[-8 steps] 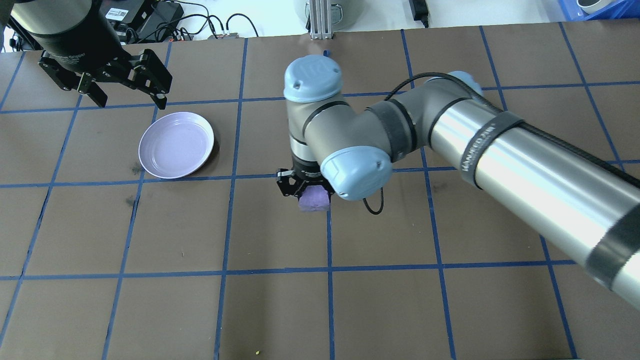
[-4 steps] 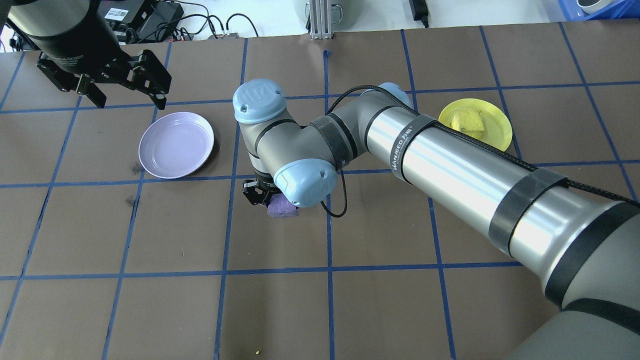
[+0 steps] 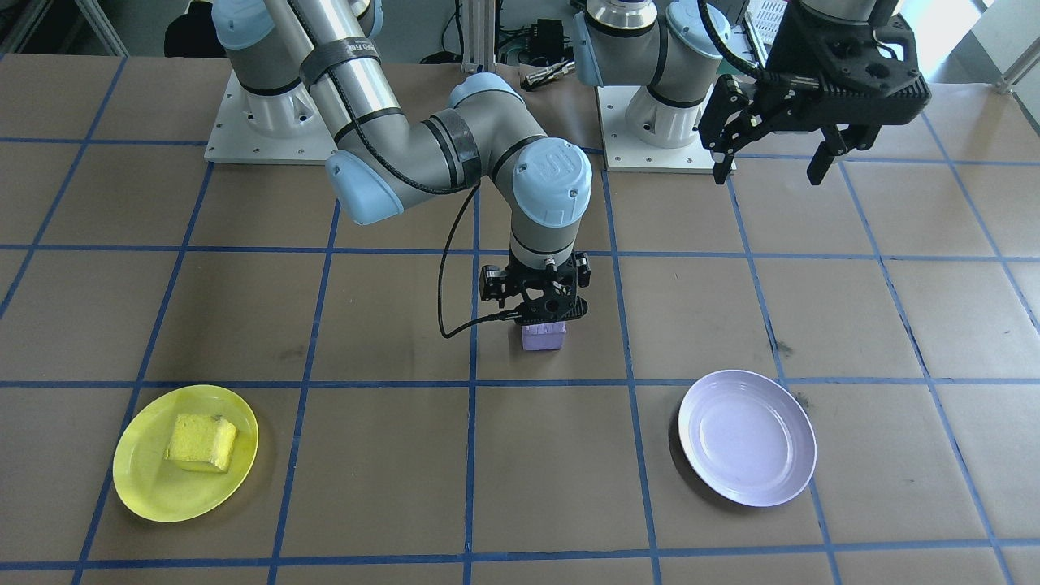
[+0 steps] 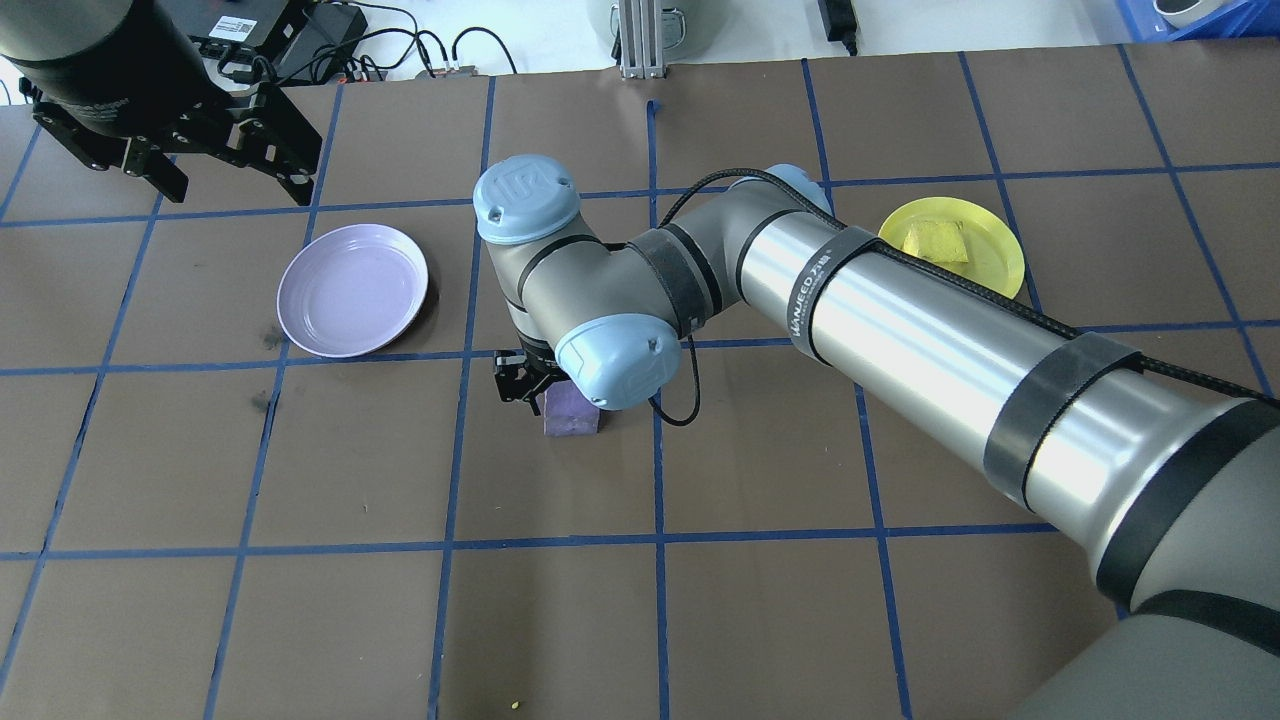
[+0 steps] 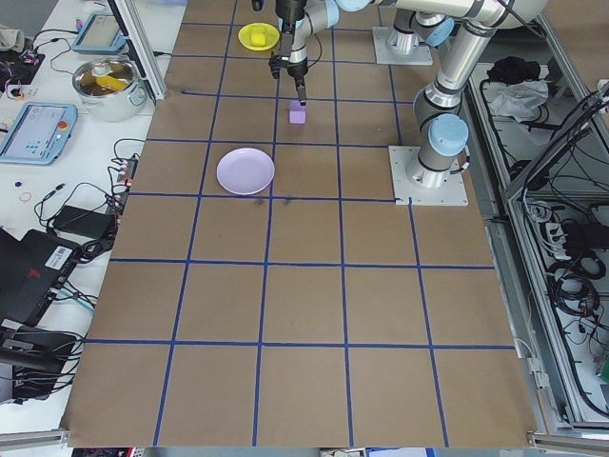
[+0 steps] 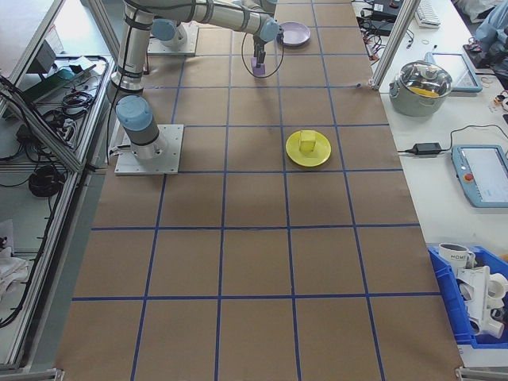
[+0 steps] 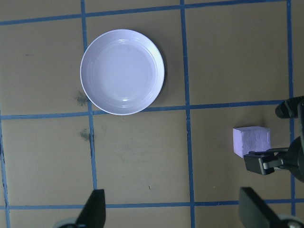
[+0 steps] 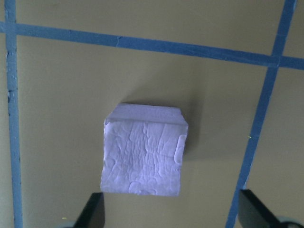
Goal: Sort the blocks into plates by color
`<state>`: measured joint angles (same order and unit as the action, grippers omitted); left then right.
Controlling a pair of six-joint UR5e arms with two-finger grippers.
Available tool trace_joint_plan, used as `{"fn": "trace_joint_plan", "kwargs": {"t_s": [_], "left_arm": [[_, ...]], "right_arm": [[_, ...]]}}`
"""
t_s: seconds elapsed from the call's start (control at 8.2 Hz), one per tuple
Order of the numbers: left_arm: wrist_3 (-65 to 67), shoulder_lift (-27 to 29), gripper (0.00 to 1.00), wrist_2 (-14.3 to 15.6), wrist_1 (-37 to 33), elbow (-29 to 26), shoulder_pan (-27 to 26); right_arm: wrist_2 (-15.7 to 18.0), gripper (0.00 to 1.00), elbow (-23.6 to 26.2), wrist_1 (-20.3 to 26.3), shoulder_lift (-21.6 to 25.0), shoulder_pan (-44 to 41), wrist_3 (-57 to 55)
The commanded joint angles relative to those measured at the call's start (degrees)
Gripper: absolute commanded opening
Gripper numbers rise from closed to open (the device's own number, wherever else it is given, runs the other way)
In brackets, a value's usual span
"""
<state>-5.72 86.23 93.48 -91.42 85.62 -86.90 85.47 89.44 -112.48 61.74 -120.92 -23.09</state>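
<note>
The purple block (image 3: 543, 336) (image 4: 571, 413) (image 8: 145, 156) rests on the brown table, right of the lavender plate (image 4: 352, 290) (image 3: 747, 439), which holds nothing. My right gripper (image 3: 543, 315) (image 8: 168, 216) hangs just above the block and is open, its fingers wide of the block's sides and touching nothing. The yellow block (image 3: 201, 441) (image 4: 935, 240) lies in the yellow plate (image 3: 138, 487) (image 4: 995, 265). My left gripper (image 3: 772, 162) (image 4: 235, 185) hovers open and holds nothing, high over the table beyond the lavender plate.
Blue tape lines divide the brown table into squares. The right arm (image 4: 900, 330) stretches across the table's middle. Cables and electronics (image 4: 330, 40) lie past the far edge. In the exterior left view, a pot (image 5: 107, 81) and tablets sit on a side bench.
My right arm carried the purple block leftward toward the lavender plate, then set it on the table and opened. My left gripper drew back slightly toward the far left corner.
</note>
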Motion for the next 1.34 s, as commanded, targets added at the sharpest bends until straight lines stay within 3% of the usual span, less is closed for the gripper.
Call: {"fn": "trace_joint_plan", "kwargs": {"t_s": [0.0,0.12,0.49,0.73,0.98,1.22], "left_arm": [[0.63,-0.97,1.00,0.48,-1.04,1.12,0.06],[0.54,-0.89,1.00,0.30,-1.13,1.31,0.24],[5.42,1.91,1.00,-0.75,0.36,3.67,-0.11],[11.95,4.20,1.00,-2.77,3.15,5.08,-1.86],[11.78,6.48,1.00,-2.77,5.71,5.26,-5.90],[11.62,7.46,1.00,-2.86,6.16,6.05,-7.58]], "right_arm": [[0.22,1.00,-0.14,2.94,3.02,3.30,2.25],[0.48,1.00,-0.14,6.36,6.78,7.24,4.70],[7.23,1.00,-0.14,15.42,17.94,19.72,15.24],[7.95,1.00,-0.14,19.20,23.40,25.27,16.15],[8.92,1.00,-0.05,24.82,28.33,27.14,16.15],[8.66,1.00,0.65,26.95,32.72,27.06,18.59]]}}
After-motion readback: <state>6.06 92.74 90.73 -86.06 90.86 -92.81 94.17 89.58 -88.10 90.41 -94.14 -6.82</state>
